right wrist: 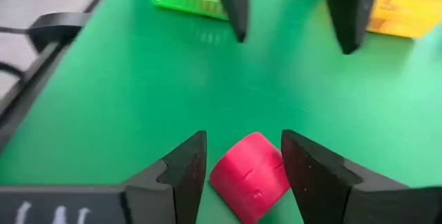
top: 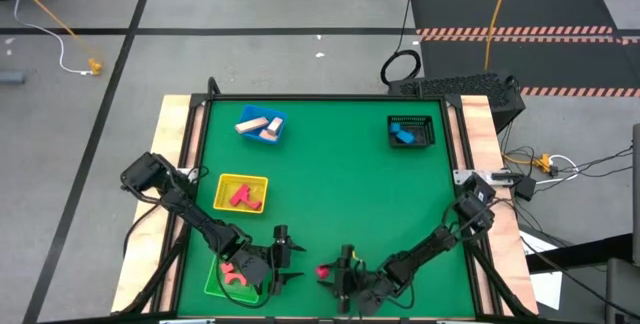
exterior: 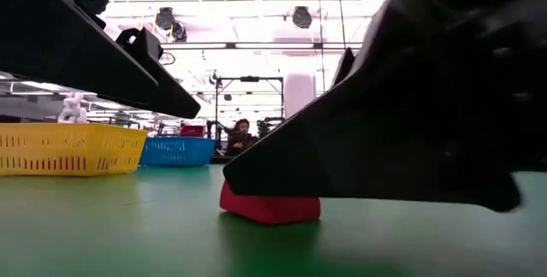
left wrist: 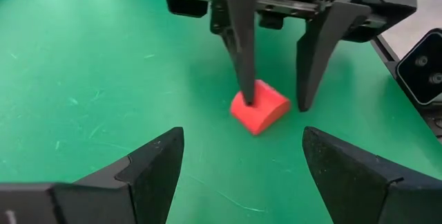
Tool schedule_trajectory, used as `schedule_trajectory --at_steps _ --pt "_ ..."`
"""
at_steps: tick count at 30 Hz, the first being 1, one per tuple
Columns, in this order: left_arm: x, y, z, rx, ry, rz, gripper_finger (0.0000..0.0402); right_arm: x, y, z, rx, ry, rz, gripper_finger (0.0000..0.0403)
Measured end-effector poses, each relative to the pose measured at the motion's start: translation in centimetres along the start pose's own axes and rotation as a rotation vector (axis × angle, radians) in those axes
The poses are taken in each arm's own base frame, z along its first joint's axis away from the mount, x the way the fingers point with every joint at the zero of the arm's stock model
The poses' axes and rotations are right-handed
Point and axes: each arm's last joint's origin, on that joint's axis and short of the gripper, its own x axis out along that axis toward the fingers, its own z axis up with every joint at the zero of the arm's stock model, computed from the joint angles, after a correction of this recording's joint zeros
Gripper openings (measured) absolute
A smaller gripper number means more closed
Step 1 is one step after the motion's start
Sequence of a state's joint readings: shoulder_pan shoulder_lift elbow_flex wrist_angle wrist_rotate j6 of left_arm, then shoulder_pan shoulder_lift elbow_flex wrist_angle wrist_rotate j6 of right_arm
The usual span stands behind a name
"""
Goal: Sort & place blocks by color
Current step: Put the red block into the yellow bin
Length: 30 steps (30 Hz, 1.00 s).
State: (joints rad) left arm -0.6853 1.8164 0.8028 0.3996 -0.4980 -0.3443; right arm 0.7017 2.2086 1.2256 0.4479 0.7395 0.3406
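The red block (left wrist: 259,106) is a small piece with one rounded top and flat cut sides, matte, lying on the green mat (top: 330,164) near the front edge of the table. The right gripper (right wrist: 242,165) is low at the mat, its two dark wedge-shaped fingers standing half open on both sides of the block; whether they touch it I cannot tell. The left gripper (top: 285,260) is just beside, to the left, pointing at the block, its fingers wide open and empty.

Four containers are on the table: a blue tray (top: 262,127) with three tan wood blocks (top: 257,124), a yellow tray (top: 241,193) with red pieces (top: 243,197), a green tray (top: 213,280) under the left arm, and a black mesh basket (top: 411,131) with two blue blocks (top: 403,136). The middle of the mat is open room.
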Motion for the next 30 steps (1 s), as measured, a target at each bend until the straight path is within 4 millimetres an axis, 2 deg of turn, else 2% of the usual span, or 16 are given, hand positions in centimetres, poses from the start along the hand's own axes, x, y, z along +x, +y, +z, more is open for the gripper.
schedule_trajectory --at_steps 10,12,17,21,25,30 --pt "0.0 0.0 0.0 0.000 0.000 0.000 0.0296 0.2 -1.2 0.3 0.066 -0.013 -0.147 0.0180" --pt "0.0 0.0 0.0 0.000 0.001 0.000 0.0296 -0.2 -1.4 1.1 0.094 -0.028 -0.150 0.0180" --pt "0.0 0.0 0.0 0.001 0.003 0.001 0.0296 -2.0 -1.8 4.8 0.300 -0.109 -0.129 0.0180" --pt "0.0 0.0 0.0 0.002 0.003 0.001 0.0296 -2.8 -2.3 5.9 0.454 -0.121 -0.132 0.0185" --pt "0.0 0.0 0.0 0.002 0.004 0.001 0.0296 -2.7 -2.5 5.3 0.604 -0.110 -0.162 0.0208" --pt "0.0 0.0 0.0 0.002 0.004 0.000 0.0296 -2.2 -2.5 4.0 0.765 -0.090 -0.184 0.0259"
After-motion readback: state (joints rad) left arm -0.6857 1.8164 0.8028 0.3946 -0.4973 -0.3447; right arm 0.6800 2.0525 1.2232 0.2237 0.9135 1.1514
